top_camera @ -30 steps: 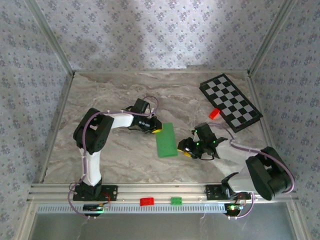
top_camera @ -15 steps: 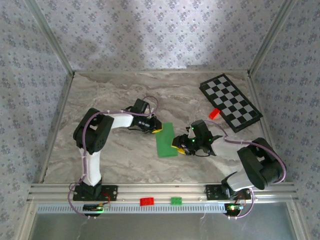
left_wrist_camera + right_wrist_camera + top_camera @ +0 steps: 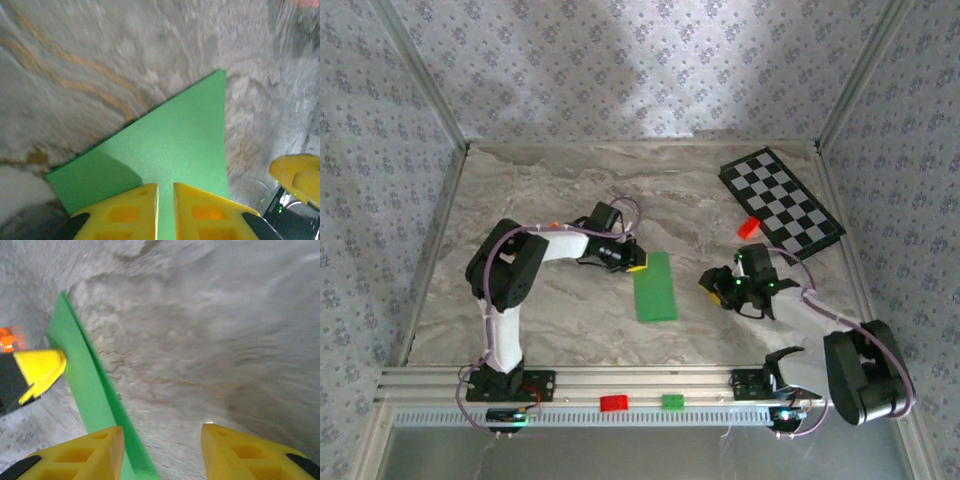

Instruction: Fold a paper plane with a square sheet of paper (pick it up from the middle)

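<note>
The left tool (image 3: 165,186) has its yellow jaws drawn almost together, a thin slit between them. It sits over the far left corner of the square sheet of paper (image 3: 655,288). I cannot tell whether it pinches a layer or only presses down.

The sheet lies flat near the middle of the worktop (image 3: 540,190), a little toward the near edge. It is thin, matte, bright green and sharp-cornered, and it shows as a narrow rectangle, so it is probably doubled over once.

The right tool (image 3: 160,432) stands just off the sheet's right edge, its blocky yellow jaws well apart and holding nothing.

Further toward the right edge lie a small red brick (image 3: 748,227) and a glossy checkered board (image 3: 780,203).

The marble-patterned worktop looks smooth and hard. With only one corner held, a nudge from the right could pivot or slide the sheet, and the layers would slip out of line. An open jaw catching the edge could buckle or crumple such light paper. The fold may also spring open if it is pressed unevenly.
</note>
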Tool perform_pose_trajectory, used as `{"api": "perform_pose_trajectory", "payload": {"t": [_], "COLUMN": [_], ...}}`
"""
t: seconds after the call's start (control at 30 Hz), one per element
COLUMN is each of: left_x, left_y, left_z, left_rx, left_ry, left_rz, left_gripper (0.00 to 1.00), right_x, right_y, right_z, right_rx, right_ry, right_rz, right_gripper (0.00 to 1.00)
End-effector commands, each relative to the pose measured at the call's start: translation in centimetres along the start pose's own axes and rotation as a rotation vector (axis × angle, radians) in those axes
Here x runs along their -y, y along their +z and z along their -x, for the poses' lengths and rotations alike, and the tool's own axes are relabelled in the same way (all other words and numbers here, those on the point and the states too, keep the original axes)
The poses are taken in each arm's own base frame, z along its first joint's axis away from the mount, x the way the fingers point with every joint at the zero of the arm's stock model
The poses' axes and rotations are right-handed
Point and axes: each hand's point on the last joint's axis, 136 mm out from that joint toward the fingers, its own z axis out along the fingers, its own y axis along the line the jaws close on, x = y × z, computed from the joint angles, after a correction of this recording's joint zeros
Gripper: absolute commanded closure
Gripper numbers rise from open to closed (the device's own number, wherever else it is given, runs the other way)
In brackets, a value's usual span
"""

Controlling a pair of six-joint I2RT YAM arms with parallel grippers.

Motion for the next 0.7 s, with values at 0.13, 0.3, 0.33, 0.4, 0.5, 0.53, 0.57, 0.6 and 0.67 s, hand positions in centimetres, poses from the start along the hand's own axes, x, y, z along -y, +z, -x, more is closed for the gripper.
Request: {"api": "perform_pose_trajectory", "payload": {"t": [0.13, 0.3, 0.33, 0.4, 0.5, 0.53, 0.57, 0.6, 0.67], "left_x": [3.7, 3.6, 3.3, 2.7, 1.6, 1.2, 0.7, 0.3, -0.3], "left_y": [-3.3, -2.8, -2.6, -2.0, -1.6, -1.4, -1.3, -1.2, -0.9], "left_z": [1.1, 1.4, 1.4, 1.1, 0.8, 0.6, 0.4, 0.3, 0.0], "left_rx": [0.104, 0.08, 0.075, 0.06, 0.049, 0.047, 0.043, 0.042, 0.04], "left_ry": [0.117, 0.108, 0.101, 0.082, 0.062, 0.058, 0.051, 0.045, 0.033], "left_rz": [-0.003, 0.008, 0.01, 0.018, 0.042, 0.053, 0.065, 0.072, 0.066], "left_gripper": [0.81, 0.82, 0.82, 0.82, 0.83, 0.83, 0.83, 0.84, 0.84], "right_x": [1.6, 0.4, 0.1, -0.5, -1.2, -1.3, -1.5, -1.6, -2.0], "right_y": [-1.0, -0.9, -0.9, -0.8, -0.7, -0.7, -0.6, -0.6, -0.4], "right_z": [-0.4, -0.4, -0.5, -0.8, -1.3, -1.5, -1.6, -1.8, -2.2], "right_rx": [-0.021, -0.033, -0.037, -0.048, -0.064, -0.069, -0.07, -0.074, -0.084], "right_ry": [-0.022, -0.046, -0.052, -0.062, -0.086, -0.092, -0.1, -0.106, -0.123], "right_rz": [-0.028, 0.03, 0.042, 0.061, 0.067, 0.067, 0.066, 0.064, 0.065], "right_gripper": [0.54, 0.53, 0.53, 0.53, 0.53, 0.53, 0.53, 0.53, 0.53]}}
